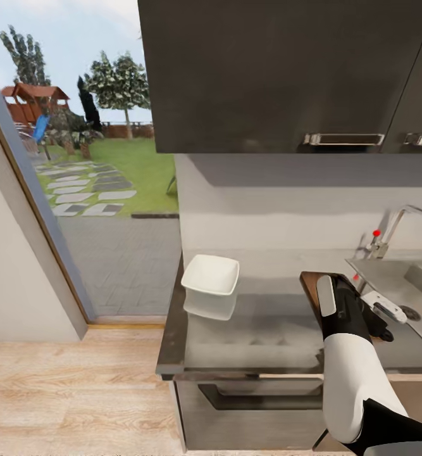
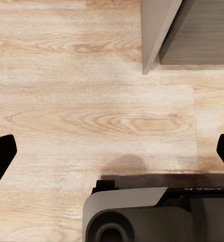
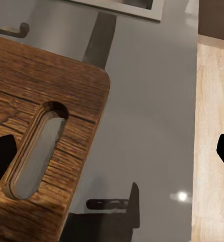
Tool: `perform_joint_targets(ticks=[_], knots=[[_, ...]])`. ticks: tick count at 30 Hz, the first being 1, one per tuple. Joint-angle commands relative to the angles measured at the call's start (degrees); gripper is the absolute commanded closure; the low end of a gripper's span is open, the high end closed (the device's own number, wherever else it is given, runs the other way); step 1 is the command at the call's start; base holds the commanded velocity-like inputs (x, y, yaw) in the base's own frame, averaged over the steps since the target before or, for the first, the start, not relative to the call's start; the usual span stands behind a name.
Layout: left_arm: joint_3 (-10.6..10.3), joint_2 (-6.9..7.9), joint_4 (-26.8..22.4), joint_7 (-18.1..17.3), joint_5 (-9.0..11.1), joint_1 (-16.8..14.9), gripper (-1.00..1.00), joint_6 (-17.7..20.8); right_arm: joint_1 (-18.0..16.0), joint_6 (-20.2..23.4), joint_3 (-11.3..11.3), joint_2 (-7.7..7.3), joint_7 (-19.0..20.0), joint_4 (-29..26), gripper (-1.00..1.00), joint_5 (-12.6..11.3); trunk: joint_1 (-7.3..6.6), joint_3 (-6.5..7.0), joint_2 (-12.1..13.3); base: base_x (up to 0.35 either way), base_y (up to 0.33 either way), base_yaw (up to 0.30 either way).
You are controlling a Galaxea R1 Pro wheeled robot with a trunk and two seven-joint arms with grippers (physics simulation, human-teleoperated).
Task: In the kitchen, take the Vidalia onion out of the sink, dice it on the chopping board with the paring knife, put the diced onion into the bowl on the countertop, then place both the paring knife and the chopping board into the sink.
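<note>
The white bowl (image 1: 211,276) stands on the grey countertop (image 1: 267,329) near its left end. To the right of it lies the dark-brown chopping board (image 1: 312,286), mostly covered by my right arm (image 1: 347,329). In the right wrist view the board's slotted end (image 3: 46,101) sits under my right gripper (image 3: 112,156), which is open wide above it, with one fingertip (image 3: 1,161) over the wood. My left gripper (image 2: 112,154) hangs open over the wooden floor (image 2: 91,101). The sink (image 1: 419,285) is at the far right. The onion and the paring knife are out of view.
A faucet (image 1: 397,231) rises behind the sink. Dark wall cabinets (image 1: 286,69) hang above the counter. Past the counter's left end, a glass door (image 1: 90,158) looks onto a garden. The robot's base (image 2: 142,217) and a cabinet corner (image 2: 167,30) show in the left wrist view.
</note>
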Motion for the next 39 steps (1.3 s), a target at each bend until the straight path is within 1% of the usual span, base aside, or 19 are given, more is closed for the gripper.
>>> perform_joint_targets(ticks=[1, 9, 19, 32, 39], knots=[[0.01, 0.01, -0.05, 0.00, -0.01, 0.00, -1.00, -0.11, -0.05, 0.58, -0.07, 0.04, -0.18, -0.09, -1.00, -0.09, 0.02, -0.17, -0.06, 0.086, -0.004, 0.000], [0.01, 0.01, -0.05, -0.01, 0.02, 0.00, -1.00, -0.11, -0.05, 0.58, -0.05, 0.09, -0.18, -0.09, -1.00, -0.09, 0.02, -0.90, -0.06, 0.110, -0.001, 0.000], [0.01, 0.01, -0.05, -0.03, -0.01, 0.00, -1.00, -0.11, -0.05, 0.58, -0.04, 0.13, -0.18, -0.09, -1.00, -0.09, 0.02, -1.82, -0.06, 0.040, -0.009, 0.000], [-0.03, 0.01, 0.01, -0.01, -0.01, 0.00, -1.00, -0.11, -0.05, 0.58, -0.05, 0.08, -0.18, -0.09, -1.00, -0.09, 0.02, -3.02, -0.06, 0.041, -0.099, 0.000], [0.00, 0.01, -0.03, -0.05, -0.01, 0.00, -1.00, -0.15, -0.05, 0.58, -0.05, 0.13, -0.18, -0.09, -1.00, -0.15, 0.02, -3.58, -0.06, 0.001, -0.035, 0.000]])
